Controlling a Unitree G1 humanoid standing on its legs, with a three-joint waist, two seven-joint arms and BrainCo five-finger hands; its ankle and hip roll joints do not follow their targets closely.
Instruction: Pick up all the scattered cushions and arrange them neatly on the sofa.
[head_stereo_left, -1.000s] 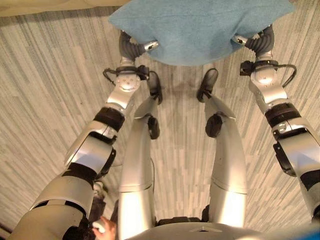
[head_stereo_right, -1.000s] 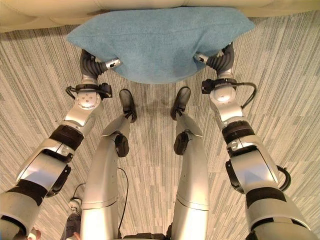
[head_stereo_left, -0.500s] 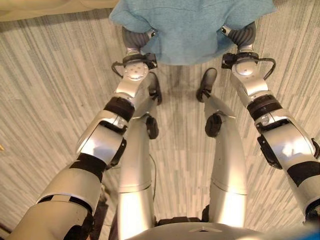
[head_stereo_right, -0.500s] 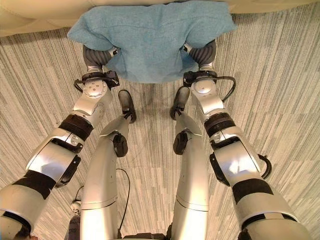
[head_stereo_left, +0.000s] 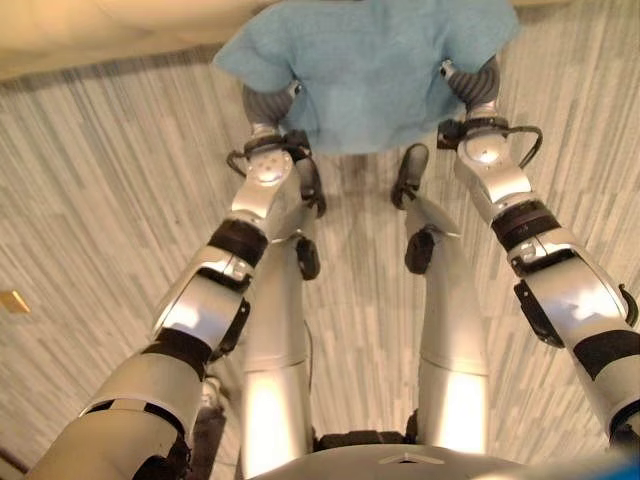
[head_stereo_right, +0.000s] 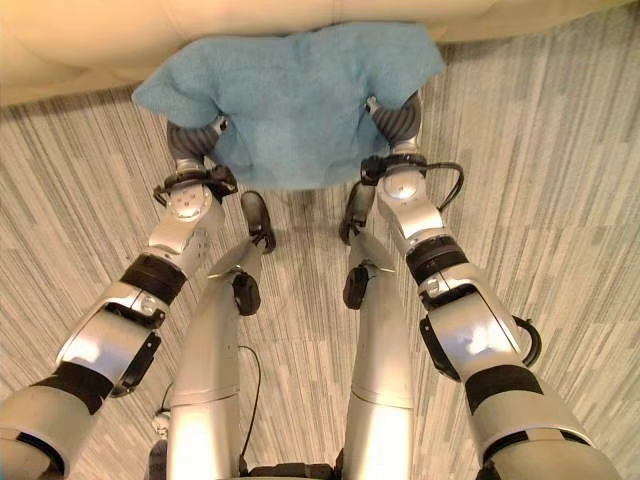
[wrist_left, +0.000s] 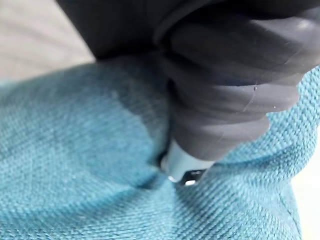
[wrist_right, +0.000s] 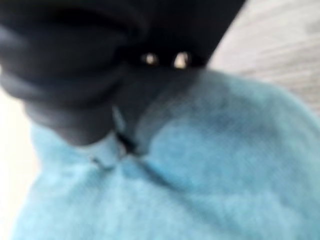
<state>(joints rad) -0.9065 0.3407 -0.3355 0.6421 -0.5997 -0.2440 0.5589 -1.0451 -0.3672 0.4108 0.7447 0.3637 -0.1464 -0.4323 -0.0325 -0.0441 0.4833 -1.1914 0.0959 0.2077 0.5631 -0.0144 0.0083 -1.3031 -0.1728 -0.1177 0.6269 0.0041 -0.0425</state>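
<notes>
we see the blue cushion (head_stereo_right: 295, 100) held up between both hands, above the striped carpet (head_stereo_right: 540, 170) and right at the front edge of the cream sofa (head_stereo_right: 130, 40), its far side overlapping that edge; the left hand (head_stereo_left: 268, 100) presses into the cushion's left side and the right hand (head_stereo_left: 470, 80) into its right side, each one's dark ribbed cover sunk in the fabric. the fingers of either hand stand about half closed.
</notes>
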